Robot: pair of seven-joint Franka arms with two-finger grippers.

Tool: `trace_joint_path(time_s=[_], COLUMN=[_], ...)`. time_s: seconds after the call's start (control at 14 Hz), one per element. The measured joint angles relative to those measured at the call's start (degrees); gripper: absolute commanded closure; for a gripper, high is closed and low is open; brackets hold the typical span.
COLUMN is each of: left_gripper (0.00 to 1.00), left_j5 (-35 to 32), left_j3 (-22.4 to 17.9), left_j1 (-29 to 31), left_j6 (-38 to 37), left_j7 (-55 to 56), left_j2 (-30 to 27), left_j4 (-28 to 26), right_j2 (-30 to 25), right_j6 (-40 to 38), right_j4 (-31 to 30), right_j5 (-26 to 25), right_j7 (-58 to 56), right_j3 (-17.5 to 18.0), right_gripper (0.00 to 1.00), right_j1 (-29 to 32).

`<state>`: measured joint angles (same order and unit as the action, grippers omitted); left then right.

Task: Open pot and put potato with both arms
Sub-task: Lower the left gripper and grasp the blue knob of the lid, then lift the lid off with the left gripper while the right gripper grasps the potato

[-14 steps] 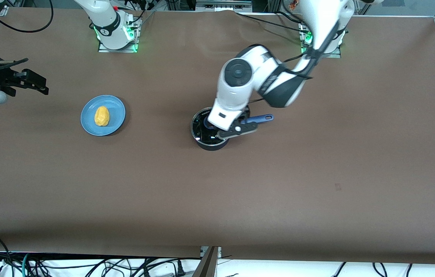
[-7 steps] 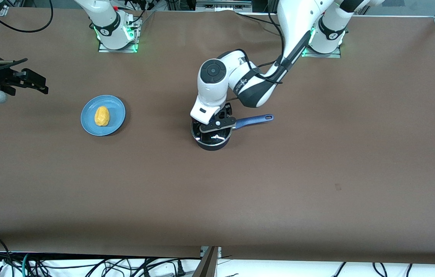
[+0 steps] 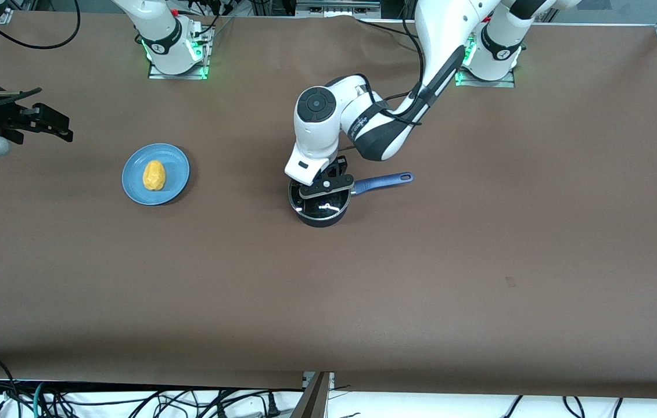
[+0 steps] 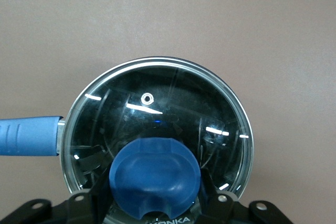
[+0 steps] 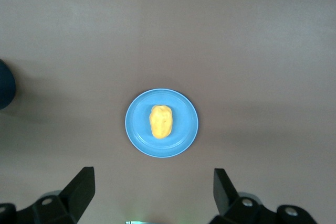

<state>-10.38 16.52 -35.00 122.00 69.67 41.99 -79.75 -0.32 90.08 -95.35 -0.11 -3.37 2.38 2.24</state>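
The black pot (image 3: 319, 212) stands mid-table with its glass lid (image 4: 157, 103) on and its blue handle (image 3: 386, 180) pointing toward the left arm's end. My left gripper (image 3: 326, 184) is down on the lid. Its open fingers (image 4: 100, 195) stand close on either side of the lid's blue knob (image 4: 155, 174). The yellow potato (image 3: 154, 175) lies on a blue plate (image 3: 130, 183) toward the right arm's end. My right gripper (image 5: 153, 174) is open and empty, high over the plate (image 5: 136, 129) and potato (image 5: 161, 121).
The brown table (image 3: 328, 302) is bare apart from the pot and the plate. The arm bases (image 3: 174, 52) stand along the edge farthest from the front camera. Cables hang below the table's nearest edge.
The left arm swung toward the right arm's end and brought its gripper down over the lid's knob, with little movement in the last half second. The right arm has not moved.
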Motion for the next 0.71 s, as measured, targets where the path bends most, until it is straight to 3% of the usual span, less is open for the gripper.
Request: trace_joint_path(time_s=[0.43,0.71], left_gripper=[0.51,0.5], left_j5=[0.0,-0.1], left_j3=[-0.3,-0.7], left_j1=[0.8,5.7], left_j6=[-0.6,-5.7], left_j7=[-0.3,-7.2], left_j2=[-0.7,-5.1], left_j4=[1.1,1.9], right_j2=[0.0,0.0], right_j6=[0.0,-0.1], right_j4=[0.0,0.0], right_j5=[0.0,0.0], right_j7=[0.0,0.0], right_j3=[0.0,0.0], right_gripper=[0.0,0.0], right_j1=[0.0,0.0])
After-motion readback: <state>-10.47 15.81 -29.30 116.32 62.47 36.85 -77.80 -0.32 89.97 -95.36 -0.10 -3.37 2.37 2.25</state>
